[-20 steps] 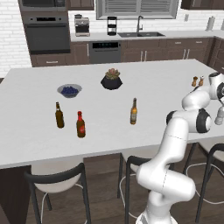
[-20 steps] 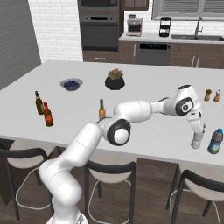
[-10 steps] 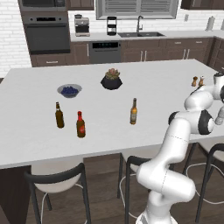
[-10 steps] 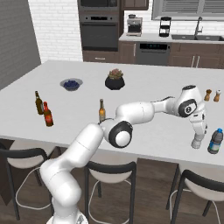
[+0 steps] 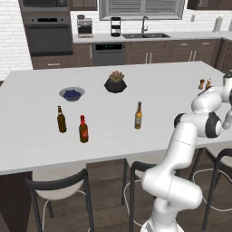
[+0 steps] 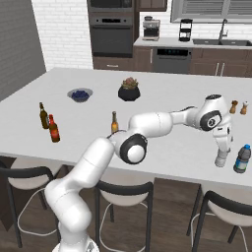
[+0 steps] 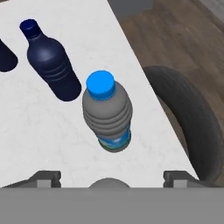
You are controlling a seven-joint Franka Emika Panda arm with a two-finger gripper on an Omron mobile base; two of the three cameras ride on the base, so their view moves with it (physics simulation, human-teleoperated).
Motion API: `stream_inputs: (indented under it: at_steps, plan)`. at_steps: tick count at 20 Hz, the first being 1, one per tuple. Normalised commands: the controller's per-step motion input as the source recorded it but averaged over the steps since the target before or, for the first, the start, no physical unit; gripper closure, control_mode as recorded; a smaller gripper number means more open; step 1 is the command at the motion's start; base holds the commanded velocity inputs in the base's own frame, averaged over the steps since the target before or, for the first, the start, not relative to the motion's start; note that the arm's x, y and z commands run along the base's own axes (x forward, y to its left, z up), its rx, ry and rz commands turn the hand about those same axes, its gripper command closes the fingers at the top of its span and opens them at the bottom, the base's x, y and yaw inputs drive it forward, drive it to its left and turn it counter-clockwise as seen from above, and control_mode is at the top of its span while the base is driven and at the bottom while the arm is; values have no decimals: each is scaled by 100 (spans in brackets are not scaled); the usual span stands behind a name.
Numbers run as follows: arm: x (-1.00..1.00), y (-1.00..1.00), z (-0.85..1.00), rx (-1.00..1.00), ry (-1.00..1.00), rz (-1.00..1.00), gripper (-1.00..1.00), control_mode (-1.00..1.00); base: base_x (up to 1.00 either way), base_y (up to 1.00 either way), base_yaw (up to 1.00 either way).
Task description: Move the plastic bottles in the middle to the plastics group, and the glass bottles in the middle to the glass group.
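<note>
Evidently the gripper (image 6: 224, 143) hovers, fingers spread wide, above the pale whitish plastic bottle (image 6: 221, 159), which stands free at the right base view's lower right, just beside the blue-labelled clear plastic bottle (image 6: 241, 158), so the plastics sit grouped.

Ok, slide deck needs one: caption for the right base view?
Open gripper over a pale bottle beside the blue-labelled bottle at the counter edge.

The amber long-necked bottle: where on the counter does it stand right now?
The amber bottle stands upright alone mid-counter, in front of the dark plant pot and right of the two dark beer bottles.
</note>
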Motion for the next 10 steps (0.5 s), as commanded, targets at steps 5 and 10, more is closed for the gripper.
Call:
stream_inputs:
  at_steps: [5,10]
  plan:
    - [-10,16,14,0,0,7,-100,-100,0,0,0]
    - [-23,27,40,-8,-1,9,-100,-100,0,0,0]
